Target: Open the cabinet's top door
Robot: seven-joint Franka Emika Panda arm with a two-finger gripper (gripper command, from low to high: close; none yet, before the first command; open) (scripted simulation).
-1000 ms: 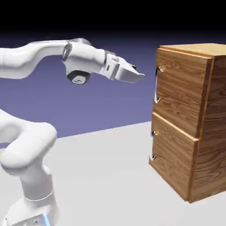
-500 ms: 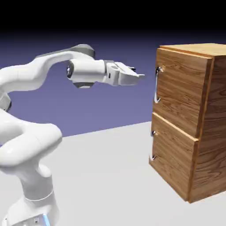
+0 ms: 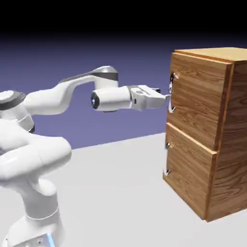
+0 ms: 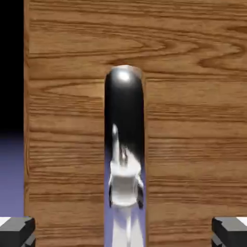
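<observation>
1. Cabinet (image 3: 212, 130): stands on the table (image 3: 116, 193), with two stacked wood panels on its front.
2. Top door (image 3: 195, 103): the upper panel, lying flush with the cabinet's front; its handle (image 3: 171, 94) sits at the door's edge nearest the arm.
3. Tool (image 3: 166, 96): held level, tips at the handle; whether they touch it cannot be told.
4. Hand view: fingertips (image 4: 17, 230) stand wide apart, the handle between them, nothing clamped.

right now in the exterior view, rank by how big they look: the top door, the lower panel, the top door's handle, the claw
1. top door
2. lower panel, somewhat shorter
3. claw
4. top door's handle, thin and clearly smaller
</observation>
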